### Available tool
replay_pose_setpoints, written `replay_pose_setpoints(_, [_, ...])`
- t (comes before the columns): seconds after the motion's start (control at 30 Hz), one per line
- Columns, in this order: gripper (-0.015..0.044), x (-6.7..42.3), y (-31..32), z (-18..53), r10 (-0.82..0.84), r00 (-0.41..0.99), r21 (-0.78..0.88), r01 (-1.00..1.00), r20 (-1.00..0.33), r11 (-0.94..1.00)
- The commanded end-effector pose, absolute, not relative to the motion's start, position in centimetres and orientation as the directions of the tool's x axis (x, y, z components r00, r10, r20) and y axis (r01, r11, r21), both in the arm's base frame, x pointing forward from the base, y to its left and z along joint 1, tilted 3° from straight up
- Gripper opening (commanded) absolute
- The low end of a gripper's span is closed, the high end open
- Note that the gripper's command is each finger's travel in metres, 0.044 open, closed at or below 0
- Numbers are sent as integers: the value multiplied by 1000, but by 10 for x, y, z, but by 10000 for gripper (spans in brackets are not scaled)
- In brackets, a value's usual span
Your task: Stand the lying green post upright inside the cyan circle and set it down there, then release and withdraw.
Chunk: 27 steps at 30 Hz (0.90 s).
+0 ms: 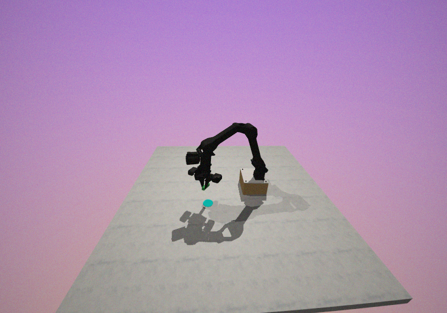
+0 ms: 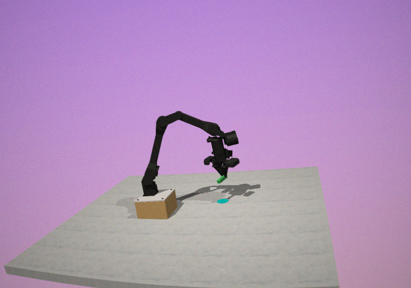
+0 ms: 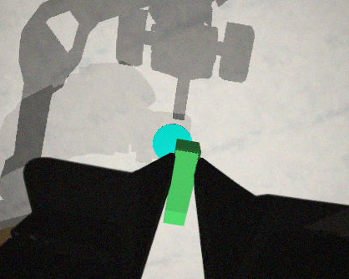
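My gripper (image 1: 204,186) (image 2: 221,175) (image 3: 184,161) is shut on the green post (image 1: 204,188) (image 2: 221,179) (image 3: 181,184) and holds it in the air, well above the table. The post is tilted, lying close to level, and sticks out past the fingertips. The cyan circle (image 1: 207,203) (image 2: 222,201) (image 3: 166,139) is a flat disc on the grey table, below the gripper. In the wrist view the far end of the post overlaps the circle's lower right edge.
The arm's tan base box (image 1: 252,187) (image 2: 155,207) stands on the grey table (image 1: 288,259) (image 2: 265,238). The arm's shadow falls across the table beside the circle. The table edges are far from the gripper.
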<state>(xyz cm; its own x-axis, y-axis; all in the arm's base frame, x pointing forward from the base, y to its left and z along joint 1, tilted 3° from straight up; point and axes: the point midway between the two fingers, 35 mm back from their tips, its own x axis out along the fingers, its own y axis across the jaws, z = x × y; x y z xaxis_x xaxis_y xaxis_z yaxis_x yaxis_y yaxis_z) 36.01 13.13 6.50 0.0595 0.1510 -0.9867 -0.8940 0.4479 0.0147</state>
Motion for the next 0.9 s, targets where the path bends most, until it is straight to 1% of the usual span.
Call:
replay_pose_setpoints(0.0, [23, 362, 132, 60, 179, 69, 22, -886, -982, 463])
replay_pose_setpoints(0.87, [23, 381, 136, 43, 335, 160, 43, -850, -929, 525])
